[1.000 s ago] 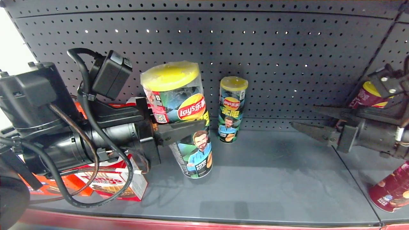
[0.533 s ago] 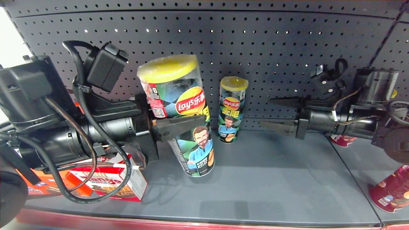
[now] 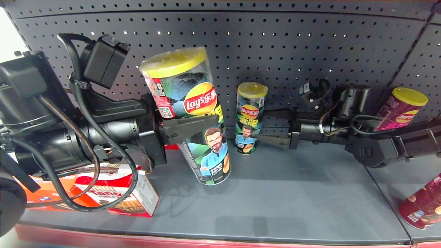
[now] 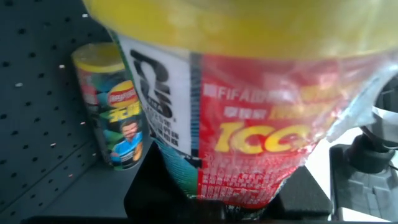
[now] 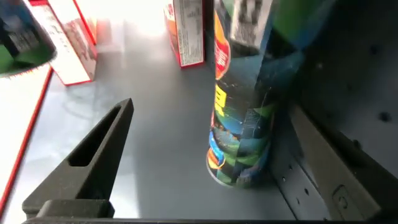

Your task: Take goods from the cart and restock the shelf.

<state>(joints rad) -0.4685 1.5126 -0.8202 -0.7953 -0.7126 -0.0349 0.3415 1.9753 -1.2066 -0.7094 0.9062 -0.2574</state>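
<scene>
My left gripper [image 3: 201,128] has its jaws clamped on the large chip can [image 3: 182,93], tilted over the shelf [image 3: 293,199] and not yet released, so I judge this placement unfinished. My right gripper [image 3: 267,125] has its jaws wide at the right side of the small can [image 3: 249,117], upright by the pegboard [image 3: 310,51].

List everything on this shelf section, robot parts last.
held chip can: one, green-blue with a yellow lid, tilted, in the left hand.
standing chip can: one, same colours, upright at the back of the shelf.
maroon cans: two, one with a yellow lid at the far right back, the other at the right front.
boxes: at least three, two red and white, one orange, at the left, below and behind the left arm.
shelf: one, dark grey.
pegboard: one, dark grey, behind the shelf.
left hand: one, black, shut on the held chip can.
right hand: one, black, open, at the standing chip can's right side.
</scene>
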